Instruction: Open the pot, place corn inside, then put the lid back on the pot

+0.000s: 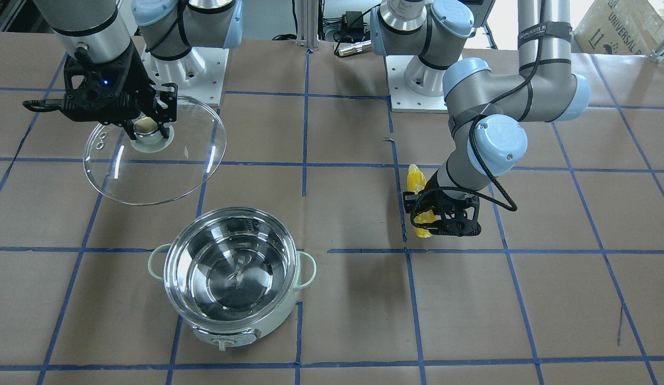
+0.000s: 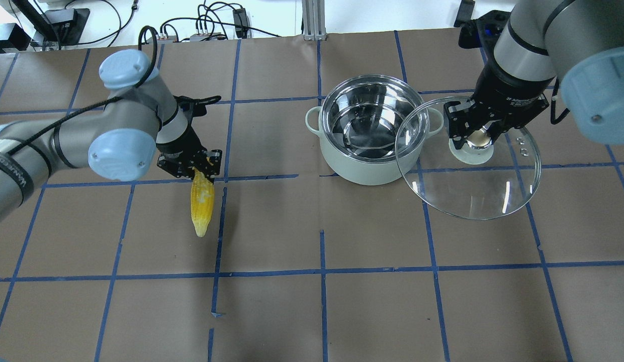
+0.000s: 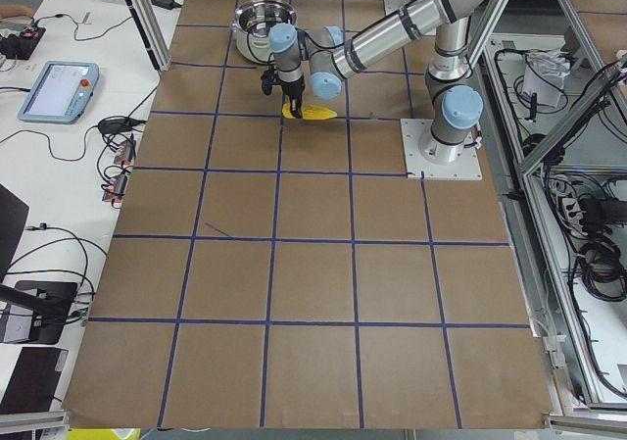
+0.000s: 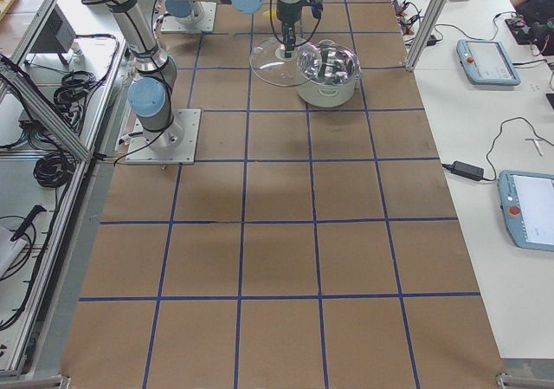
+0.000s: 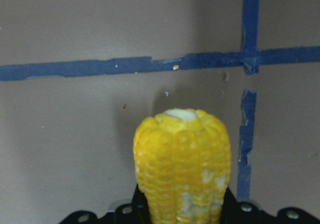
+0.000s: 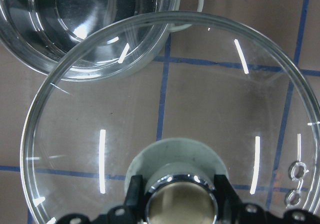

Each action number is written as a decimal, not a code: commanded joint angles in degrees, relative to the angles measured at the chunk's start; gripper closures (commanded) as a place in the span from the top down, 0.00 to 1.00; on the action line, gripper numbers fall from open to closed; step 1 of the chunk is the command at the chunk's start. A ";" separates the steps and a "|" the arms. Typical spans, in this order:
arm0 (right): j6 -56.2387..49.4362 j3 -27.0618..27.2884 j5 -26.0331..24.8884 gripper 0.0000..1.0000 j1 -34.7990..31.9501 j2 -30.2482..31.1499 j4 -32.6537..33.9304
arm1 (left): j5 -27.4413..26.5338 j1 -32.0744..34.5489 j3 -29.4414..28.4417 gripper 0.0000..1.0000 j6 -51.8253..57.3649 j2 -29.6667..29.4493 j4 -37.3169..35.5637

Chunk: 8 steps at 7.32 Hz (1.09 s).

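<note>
The pot stands open on the table, its steel interior empty; it also shows in the front view. My right gripper is shut on the knob of the glass lid and holds it tilted in the air beside the pot, overlapping the pot's rim on that side. The right wrist view shows the lid over the pot's rim. My left gripper is shut on one end of the yellow corn, well to the pot's left. The corn sits low over the paper; contact is unclear.
The table is covered in brown paper with a blue tape grid. The two arm base plates sit at the robot's edge. Cables lie beyond the far edge. Tablets lie on a side bench.
</note>
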<state>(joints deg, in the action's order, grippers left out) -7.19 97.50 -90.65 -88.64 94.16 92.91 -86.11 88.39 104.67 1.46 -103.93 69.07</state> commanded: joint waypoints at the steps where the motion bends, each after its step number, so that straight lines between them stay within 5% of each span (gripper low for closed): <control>1: 0.16 0.23 0.03 0.37 0.05 -0.29 0.25 | 1.91 8.42 -11.63 0.27 -8.36 -1.09 7.46; 6: -0.02 0.84 -0.40 0.35 0.14 -0.11 0.34 | 1.12 22.42 -40.89 0.27 -18.50 -19.95 9.05; 8: 0.24 2.16 -0.58 0.32 0.40 0.24 0.34 | 1.03 24.54 -48.21 0.28 -18.60 -26.47 8.54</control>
<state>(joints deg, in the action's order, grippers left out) -7.11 98.96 -91.11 -88.45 94.17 93.27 -85.01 111.45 61.44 -16.92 -126.01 77.78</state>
